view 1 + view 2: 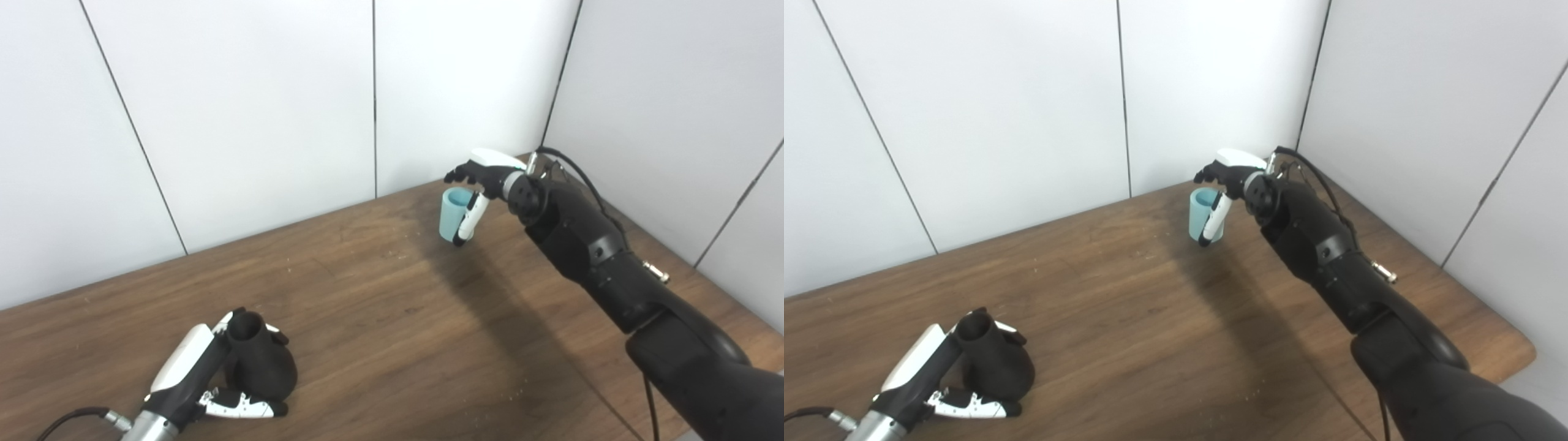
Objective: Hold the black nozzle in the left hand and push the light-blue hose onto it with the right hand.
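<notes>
At seven o'clock, the left hand (202,373) grips the black nozzle (260,361); at one o'clock, the right hand's (484,184) spread fingers straddle the light-blue hose (452,214) on the table (392,306).

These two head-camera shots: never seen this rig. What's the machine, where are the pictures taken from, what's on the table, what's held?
It is a humanoid robot with two arms ending in fingered hands. Both pictures come from cameras side by side on its head, so they show one scene from slightly different spots. On the wooden table, the left hand wraps around a black nozzle standing near the front edge. Far back by the wall, the right hand is at a light-blue hose piece, thumb against its side; whether it is gripped is unclear.
</notes>
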Action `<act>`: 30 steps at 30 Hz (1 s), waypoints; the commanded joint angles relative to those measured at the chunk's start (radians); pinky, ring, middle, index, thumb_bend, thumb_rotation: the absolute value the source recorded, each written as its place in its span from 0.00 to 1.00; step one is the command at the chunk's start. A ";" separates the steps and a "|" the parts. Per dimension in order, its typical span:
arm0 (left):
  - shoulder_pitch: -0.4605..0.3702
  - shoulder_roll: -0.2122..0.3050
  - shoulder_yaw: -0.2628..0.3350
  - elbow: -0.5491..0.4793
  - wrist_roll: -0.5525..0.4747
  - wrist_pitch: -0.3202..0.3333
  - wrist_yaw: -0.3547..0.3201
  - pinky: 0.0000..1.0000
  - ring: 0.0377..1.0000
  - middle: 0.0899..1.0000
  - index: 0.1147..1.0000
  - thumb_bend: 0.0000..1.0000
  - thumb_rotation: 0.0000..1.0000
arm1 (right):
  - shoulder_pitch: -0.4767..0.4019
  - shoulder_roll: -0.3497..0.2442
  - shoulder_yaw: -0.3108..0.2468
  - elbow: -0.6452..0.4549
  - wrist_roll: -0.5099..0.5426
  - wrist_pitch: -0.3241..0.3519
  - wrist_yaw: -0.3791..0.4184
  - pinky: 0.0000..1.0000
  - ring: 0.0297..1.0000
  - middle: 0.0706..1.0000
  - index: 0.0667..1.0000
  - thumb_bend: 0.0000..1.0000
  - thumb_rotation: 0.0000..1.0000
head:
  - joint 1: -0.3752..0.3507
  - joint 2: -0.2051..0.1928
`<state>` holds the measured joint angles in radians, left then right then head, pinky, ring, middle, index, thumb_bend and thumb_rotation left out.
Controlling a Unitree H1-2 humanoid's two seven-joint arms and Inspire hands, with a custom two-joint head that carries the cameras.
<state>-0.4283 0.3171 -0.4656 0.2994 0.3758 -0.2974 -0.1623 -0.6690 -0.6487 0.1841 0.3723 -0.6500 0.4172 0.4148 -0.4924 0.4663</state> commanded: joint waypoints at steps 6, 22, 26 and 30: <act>0.073 0.077 -0.020 0.051 0.079 0.076 -0.072 1.00 0.61 0.42 0.43 0.53 0.00 | -0.068 -0.019 -0.006 0.005 0.020 -0.017 -0.039 0.68 0.79 0.83 0.83 0.89 0.07 | -0.003 0.000; 0.080 0.083 -0.015 0.034 0.071 0.087 -0.081 1.00 0.61 0.42 0.43 0.53 0.00 | -0.056 -0.017 0.013 0.015 0.031 -0.026 -0.093 0.54 0.64 0.69 0.72 0.80 0.00 | -0.002 0.010; 0.083 0.083 -0.013 0.034 0.066 0.084 -0.084 1.00 0.61 0.42 0.43 0.53 0.00 | -0.055 -0.025 0.026 0.014 0.020 -0.025 -0.097 0.52 0.60 0.66 0.68 0.78 0.00 | -0.001 0.012; 0.084 0.084 -0.013 0.031 0.065 0.081 -0.086 1.00 0.61 0.42 0.43 0.53 0.00 | -0.048 -0.031 0.027 0.007 0.020 -0.028 -0.097 0.51 0.59 0.65 0.67 0.77 0.00 | 0.000 0.015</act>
<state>-0.4143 0.3336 -0.4603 0.2782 0.3757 -0.2964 -0.1667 -0.6764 -0.6399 0.2180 0.4030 -0.6199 0.4166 0.3495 -0.4924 0.4801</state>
